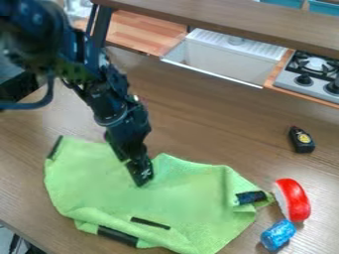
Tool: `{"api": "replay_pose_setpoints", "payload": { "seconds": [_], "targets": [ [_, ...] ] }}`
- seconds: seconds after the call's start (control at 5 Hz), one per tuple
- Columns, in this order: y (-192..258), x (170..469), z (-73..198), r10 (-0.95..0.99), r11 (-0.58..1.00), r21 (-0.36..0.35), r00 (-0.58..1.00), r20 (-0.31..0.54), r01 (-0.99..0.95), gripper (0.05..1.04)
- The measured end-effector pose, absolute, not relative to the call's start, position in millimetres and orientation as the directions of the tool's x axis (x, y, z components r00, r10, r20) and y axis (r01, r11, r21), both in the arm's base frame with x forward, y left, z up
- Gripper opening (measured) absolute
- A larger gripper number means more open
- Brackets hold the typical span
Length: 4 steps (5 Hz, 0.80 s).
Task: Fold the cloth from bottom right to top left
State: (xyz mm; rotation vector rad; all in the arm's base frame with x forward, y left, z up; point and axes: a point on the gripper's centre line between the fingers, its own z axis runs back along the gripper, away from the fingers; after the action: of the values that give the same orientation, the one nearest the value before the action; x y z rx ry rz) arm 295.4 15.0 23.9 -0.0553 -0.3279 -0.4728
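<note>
- The green cloth (189,198) lay rumpled at the front of the wooden surface (218,134).
- The blue cylinder (278,234), then the red object (297,201), sat by its right side.
- The end effector (140,179) hung down at the cloth's middle; I could not tell how wide it stood.
- The sink (222,62) was behind.

From fairly near, the camera is looking down at a slant on the table (218,129), facing the sink (228,60) beyond.
</note>
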Motion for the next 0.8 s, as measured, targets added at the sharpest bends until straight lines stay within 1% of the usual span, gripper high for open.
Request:
{"api": "replay_pose_setpoints", "payload": {
  "seconds": [0.4,0.6,0.8],
  "targets": [
    [40,360,16,-0.313,0.948,0.053,0.887,0.339,0.314,1.001],
    [54,384,22,-0.255,0.966,0.064,0.896,0.364,0.249,1.001],
    [64,403,35,-0.206,0.978,0.055,0.895,0.396,0.201,1.001]
  ]
}}
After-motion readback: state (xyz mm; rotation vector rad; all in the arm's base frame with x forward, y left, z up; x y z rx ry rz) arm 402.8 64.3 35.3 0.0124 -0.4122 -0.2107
